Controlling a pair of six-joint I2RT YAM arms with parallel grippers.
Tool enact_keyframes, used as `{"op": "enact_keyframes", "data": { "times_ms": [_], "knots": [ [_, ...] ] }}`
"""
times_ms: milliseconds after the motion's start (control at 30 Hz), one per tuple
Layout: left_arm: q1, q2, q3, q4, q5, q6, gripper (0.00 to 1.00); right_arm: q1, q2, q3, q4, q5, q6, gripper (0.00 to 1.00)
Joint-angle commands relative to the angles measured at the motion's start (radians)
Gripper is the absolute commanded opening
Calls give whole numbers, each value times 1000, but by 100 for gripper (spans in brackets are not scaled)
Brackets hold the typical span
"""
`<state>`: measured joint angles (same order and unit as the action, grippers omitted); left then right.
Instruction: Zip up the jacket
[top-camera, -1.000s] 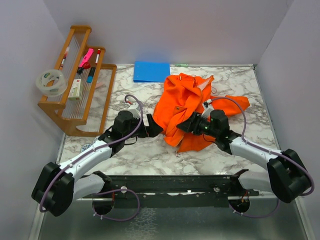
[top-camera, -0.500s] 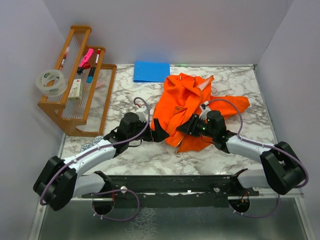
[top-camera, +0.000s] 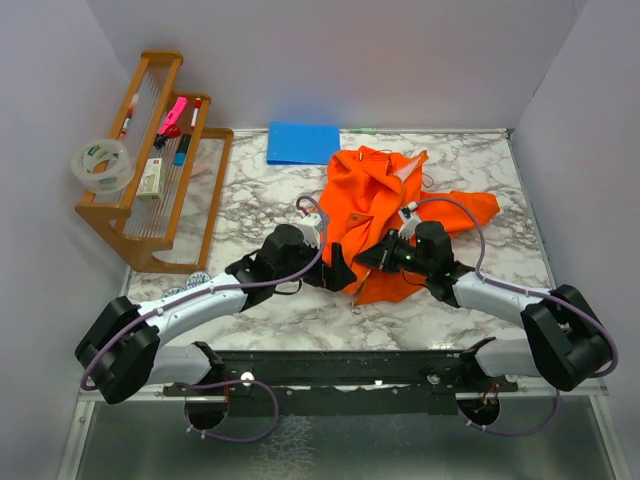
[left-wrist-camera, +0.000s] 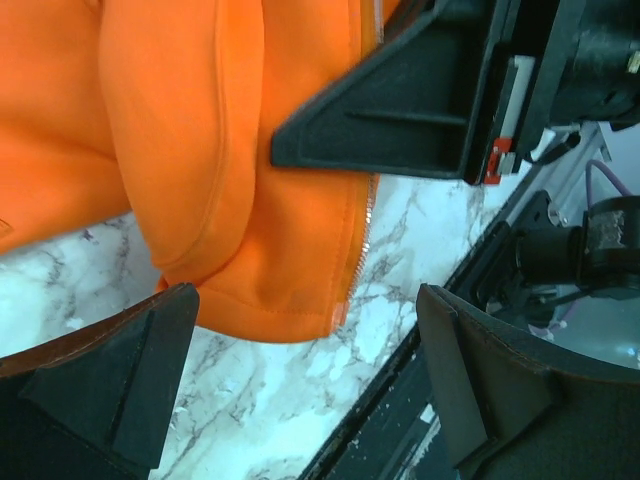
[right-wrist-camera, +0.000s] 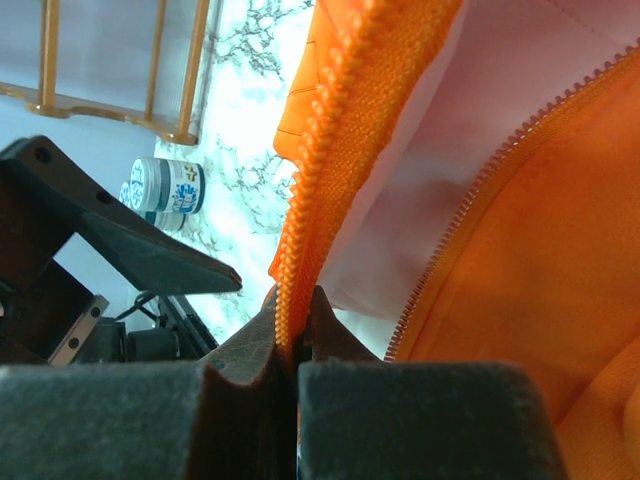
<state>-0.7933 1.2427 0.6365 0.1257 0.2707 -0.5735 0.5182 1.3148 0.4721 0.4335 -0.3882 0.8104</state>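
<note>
A white marble-patterned table (top-camera: 255, 305) sits inside pale walls, with a wooden rack (top-camera: 160, 215) at its left edge and a flat blue rectangle (top-camera: 303, 142) at the back.

From the top external view, the small bright orange fabric jacket (top-camera: 365, 190) lies crumpled right of centre. Its front opening runs roughly from the far side down toward the arms. The left gripper (top-camera: 338, 272) points at the jacket's near-left edge from the left. The right gripper (top-camera: 372, 256) meets that same edge from the right, so the two heads nearly face each other.

In the left wrist view, the left gripper's fingers (left-wrist-camera: 110, 370) stand wide apart with nothing between them. Just ahead of the gap lies the jacket's bottom hem corner. The light zipper strip (left-wrist-camera: 360, 235) runs away from the camera along its right side. It passes under the black wedge of the right gripper, which hangs just beyond.

In the right wrist view, the right gripper's fingers are pressed together on one toothed orange zipper edge (right-wrist-camera: 340, 140). That edge rises straight away from the pinch. The pale pink lining (right-wrist-camera: 470, 120) and the other zipper half (right-wrist-camera: 500, 170) lie to its right, apart from it.

I judge that the left arm is nearer the free hem corner, which lies straight ahead along its approach line.
</note>
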Motion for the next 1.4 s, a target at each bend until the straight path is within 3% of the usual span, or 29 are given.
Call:
{"op": "enact_keyframes", "data": {
  "times_ms": [0, 733, 1367],
  "knots": [
    [-4, -11, 57, -67, -96, 71, 99, 8, -24, -7, 39, -66, -24, 0],
    [-61, 122, 75, 37, 62, 85, 96, 8, -51, 3, 107, -163, 19, 0],
    [-73, 158, 87, 113, 125, 31, 50, 8, -54, 10, 32, -113, -18, 0]
  ]
}}
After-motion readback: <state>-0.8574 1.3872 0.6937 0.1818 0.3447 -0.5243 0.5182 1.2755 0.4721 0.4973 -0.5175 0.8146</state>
